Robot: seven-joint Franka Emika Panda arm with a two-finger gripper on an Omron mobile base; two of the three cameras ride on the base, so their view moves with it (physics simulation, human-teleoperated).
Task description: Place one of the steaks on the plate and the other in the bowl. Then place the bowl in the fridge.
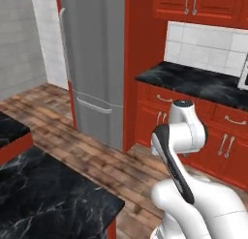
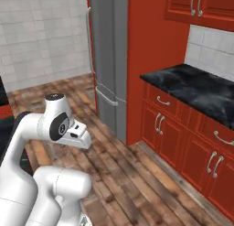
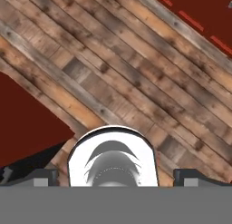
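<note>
- Fridge standing tall and grey at the far side of the wooden floor, doors closed, long curved handles on its front, red panelling flush against its right side.
- Right of the fridge, past that panelling: run of red cabinets under a black marble counter, counter edge jutting slightly over the drawer fronts.
- In front of the fridge: broad bare stretch of plank floor, open from the fridge doors back toward the base.
- Left of the fridge: floor running on to a pale tiled wall.
- Nearer than the fridge, at lower left of the left base view: corner of a black marble island top, its edge bordering the open floor.
- Gripper pointing down at the planks, well short of the fridge; fingertips set far apart at the two bottom corners of the hand view, nothing between them.
- Arm folded close over the base, well apart from the fridge.
</note>
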